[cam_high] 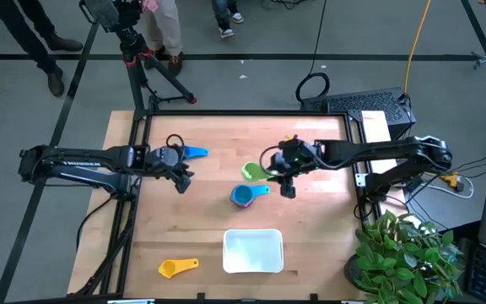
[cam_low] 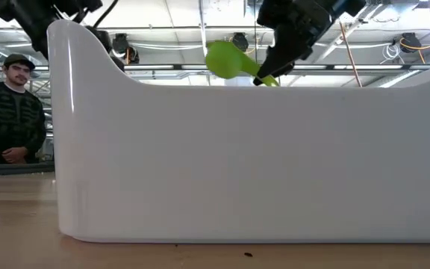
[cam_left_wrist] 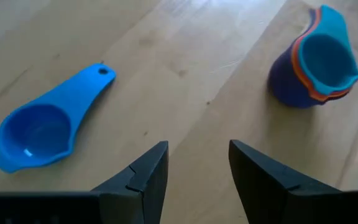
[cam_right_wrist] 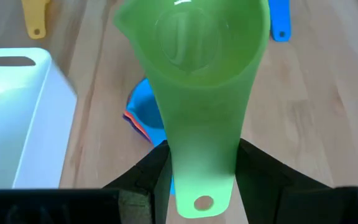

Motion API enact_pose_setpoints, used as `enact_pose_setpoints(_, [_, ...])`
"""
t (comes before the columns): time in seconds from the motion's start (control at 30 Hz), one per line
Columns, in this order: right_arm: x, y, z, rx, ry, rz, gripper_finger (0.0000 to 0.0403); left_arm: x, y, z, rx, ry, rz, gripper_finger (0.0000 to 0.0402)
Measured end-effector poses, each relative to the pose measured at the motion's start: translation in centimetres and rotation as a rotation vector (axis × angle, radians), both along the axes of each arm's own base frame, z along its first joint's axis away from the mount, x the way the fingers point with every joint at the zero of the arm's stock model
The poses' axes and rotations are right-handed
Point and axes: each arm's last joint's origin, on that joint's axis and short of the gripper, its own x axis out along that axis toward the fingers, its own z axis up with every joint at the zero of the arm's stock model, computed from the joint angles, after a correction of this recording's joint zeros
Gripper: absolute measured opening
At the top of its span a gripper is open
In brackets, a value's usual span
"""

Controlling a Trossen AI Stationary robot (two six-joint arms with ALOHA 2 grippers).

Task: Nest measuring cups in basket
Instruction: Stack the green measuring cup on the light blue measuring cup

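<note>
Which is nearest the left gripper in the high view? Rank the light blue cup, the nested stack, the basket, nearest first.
From the left gripper:
1. Light blue cup, just beyond it, toward the table's far edge.
2. Nested stack, mid-table, toward the right arm.
3. Basket, at the near edge.

1. The basket (cam_high: 253, 252) sits at the table's (cam_high: 327, 228) near edge, about midway across.
2. A lone cup (cam_high: 178, 267) lies left of the basket.
3. A nested stack of cups (cam_high: 245, 196) stands behind the basket.
4. Another cup (cam_high: 254, 171), held by the right gripper (cam_high: 282, 179), hangs behind the stack.
5. A further cup (cam_high: 194, 153) lies far left, beside the left gripper (cam_high: 181, 177).
</note>
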Motion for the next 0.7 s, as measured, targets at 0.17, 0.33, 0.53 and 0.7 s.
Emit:
enact_pose_setpoints(0.17, [2.1,0.9,-0.6,-0.013,0.036,0.047,0.0132,-0.6,0.7,-0.3,-0.019,0.057,0.038,0.0170])
enact_pose_setpoints(0.33, [3.1,1.5,-2.3,-0.014,0.107,0.068,0.0132,-0.8,1.2,-0.4,-0.025,0.071,0.056,0.0170])
enact_pose_setpoints(0.53, [3.4,2.1,-4.1,-0.085,0.203,0.071,0.0132,-0.8,1.5,-0.4,-0.016,0.075,0.057,0.0170])
enact_pose_setpoints(0.7, [3.9,2.3,-5.5,-0.117,0.249,0.079,0.0132,-0.9,1.8,-0.4,-0.017,0.074,0.068,0.0170])
